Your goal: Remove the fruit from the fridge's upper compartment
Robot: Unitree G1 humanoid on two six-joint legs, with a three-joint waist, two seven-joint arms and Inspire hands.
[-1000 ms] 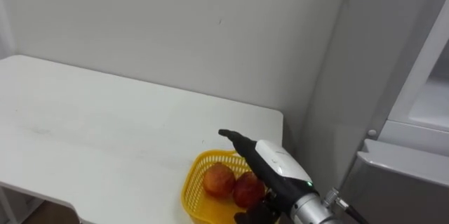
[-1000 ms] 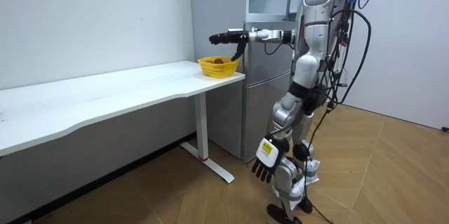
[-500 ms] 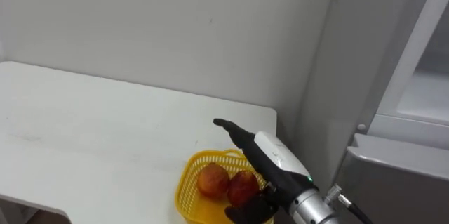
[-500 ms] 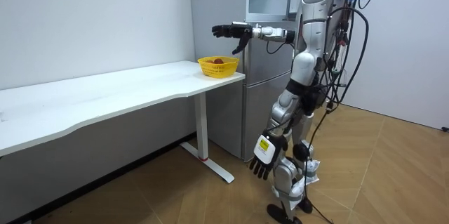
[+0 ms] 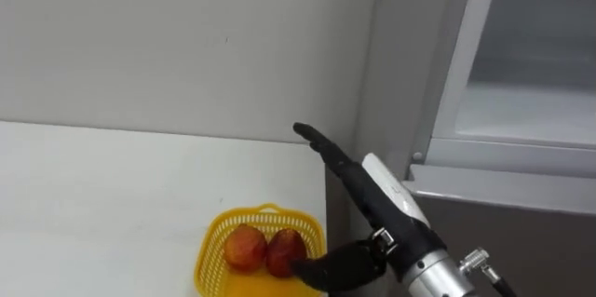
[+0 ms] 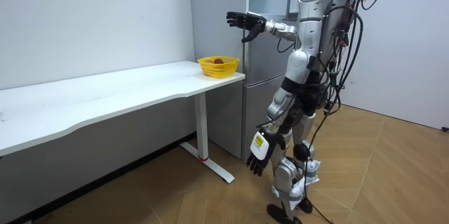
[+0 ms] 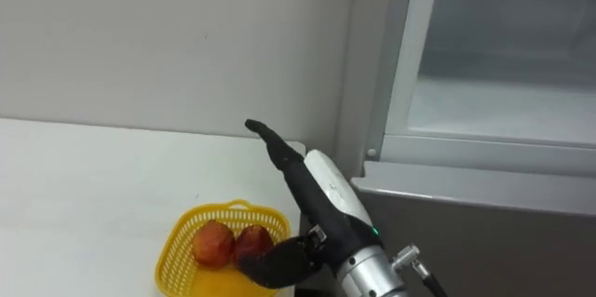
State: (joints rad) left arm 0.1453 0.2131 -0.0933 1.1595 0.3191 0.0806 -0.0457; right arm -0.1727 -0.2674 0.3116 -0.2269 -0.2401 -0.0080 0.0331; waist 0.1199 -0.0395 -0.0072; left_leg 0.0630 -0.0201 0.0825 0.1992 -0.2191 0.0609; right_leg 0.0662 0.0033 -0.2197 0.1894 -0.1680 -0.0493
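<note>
two round red-orange fruits [image 5: 246,247] lie side by side, touching, in a shallow yellow plastic mesh basket [image 5: 228,222]. the basket stands by the right edge of the white table top [image 5: 93,204], at the end next to the tall grey fridge [image 5: 521,241]. these are judged to be the task's goods, already out of the fridge and set down.

the upper fridge compartment [image 5: 526,115] looks open and pale inside. nothing can be made out on the shelf that is seen.

the right hand [image 5: 377,206] is raised above the basket, just beside the fridge's front edge. its fingers are straight, its thumb is apart, it holds nothing and it is clear of fruit and basket. the left hand [image 6: 258,155] hangs by the thigh, fingers relaxed, empty. the robot stands at the table's end, facing table and fridge.

handling: the fruit is assessed as light, firm and smooth-skinned, liable to roll and to bruise under a hard pinch. take each round its widest part, thumb opposite fingers, with moderate pressure. whether any further item remains in the compartment cannot be told.
</note>
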